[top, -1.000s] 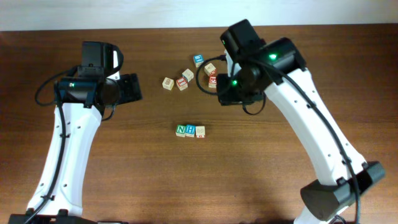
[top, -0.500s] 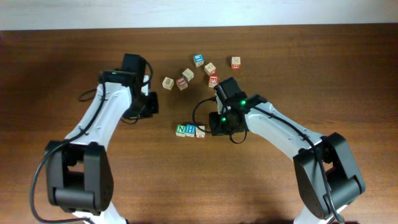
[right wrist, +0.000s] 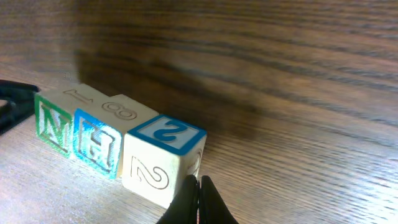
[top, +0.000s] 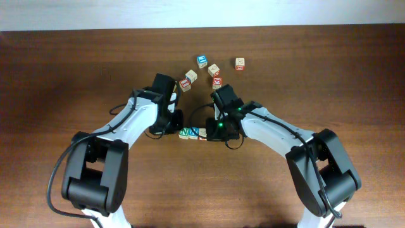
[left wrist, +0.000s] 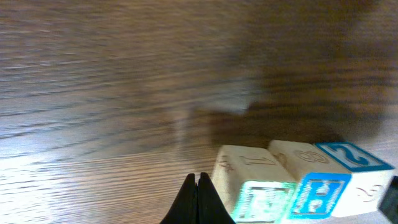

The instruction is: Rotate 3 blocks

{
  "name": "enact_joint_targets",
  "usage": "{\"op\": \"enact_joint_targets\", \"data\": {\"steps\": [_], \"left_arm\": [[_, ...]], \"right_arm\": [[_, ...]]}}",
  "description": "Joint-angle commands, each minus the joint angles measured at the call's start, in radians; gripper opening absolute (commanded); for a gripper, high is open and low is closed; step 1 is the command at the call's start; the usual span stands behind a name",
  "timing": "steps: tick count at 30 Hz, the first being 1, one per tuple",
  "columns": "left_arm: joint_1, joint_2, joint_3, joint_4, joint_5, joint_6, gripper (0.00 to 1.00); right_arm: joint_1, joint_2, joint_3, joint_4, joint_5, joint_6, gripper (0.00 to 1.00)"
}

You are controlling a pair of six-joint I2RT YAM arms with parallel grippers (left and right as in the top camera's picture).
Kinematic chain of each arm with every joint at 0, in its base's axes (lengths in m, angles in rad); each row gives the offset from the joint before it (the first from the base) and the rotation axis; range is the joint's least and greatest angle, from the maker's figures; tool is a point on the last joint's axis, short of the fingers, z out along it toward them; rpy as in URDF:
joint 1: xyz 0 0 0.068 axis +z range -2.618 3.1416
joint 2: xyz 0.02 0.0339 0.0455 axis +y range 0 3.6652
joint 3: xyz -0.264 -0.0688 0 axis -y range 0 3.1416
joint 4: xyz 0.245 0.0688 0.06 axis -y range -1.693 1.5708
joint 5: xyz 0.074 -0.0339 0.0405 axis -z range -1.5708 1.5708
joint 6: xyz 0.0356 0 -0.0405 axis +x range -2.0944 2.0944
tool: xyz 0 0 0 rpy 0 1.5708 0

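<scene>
Three blocks lie in a row at the table's middle: a green "N" block, a blue "H" block, and a pale block marked "2". My left gripper is shut and empty, its tips low on the table just left of the green block. My right gripper is shut too and holds nothing. Its tips are at the right side of the "2" block, and whether they touch it is unclear.
Several other lettered cubes lie scattered behind the row: a blue one, a tan one, red ones, and one farther right. Both arms reach in low over the table's centre.
Both arms swung in from the back to the two ends of the block row. Both grippers closed as they came down. The row has not moved.
</scene>
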Motion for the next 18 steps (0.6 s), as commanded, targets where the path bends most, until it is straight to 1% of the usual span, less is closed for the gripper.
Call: {"op": "enact_joint_targets", "data": {"steps": [1, 3, 6, 8, 12, 14, 15, 16, 18], "left_arm": [[-0.026, 0.009, -0.006, 0.003, 0.02, -0.037, 0.0], [-0.031, 0.009, -0.006, 0.01, 0.066, -0.037, 0.0], [-0.045, 0.009, -0.006, 0.01, 0.086, -0.04, 0.0], [-0.053, 0.009, -0.006, 0.01, 0.106, -0.08, 0.0], [-0.076, 0.009, -0.006, 0.014, 0.105, -0.119, 0.0], [-0.077, 0.009, -0.006, 0.021, 0.076, -0.119, 0.03], [-0.077, 0.009, -0.006, 0.021, 0.03, -0.118, 0.06], [-0.076, 0.009, -0.006, 0.021, -0.031, -0.118, 0.1], [-0.062, 0.009, -0.005, 0.022, -0.103, -0.117, 0.15]], "right_arm": [[0.006, 0.007, -0.007, 0.007, -0.005, 0.012, 0.04], [0.006, 0.007, -0.007, 0.015, -0.017, 0.012, 0.04], [0.006, 0.007, -0.007, 0.034, -0.02, 0.003, 0.05], [0.006, 0.007, -0.006, 0.044, -0.024, -0.055, 0.05], [0.006, 0.007, -0.006, 0.048, -0.025, -0.102, 0.05], [0.006, 0.007, -0.006, 0.047, -0.024, -0.102, 0.06], [0.006, 0.007, -0.006, 0.044, -0.024, -0.102, 0.15], [0.006, 0.007, -0.004, 0.04, -0.024, -0.102, 0.18], [0.004, 0.007, 0.022, 0.02, -0.023, -0.102, 0.19]]}}
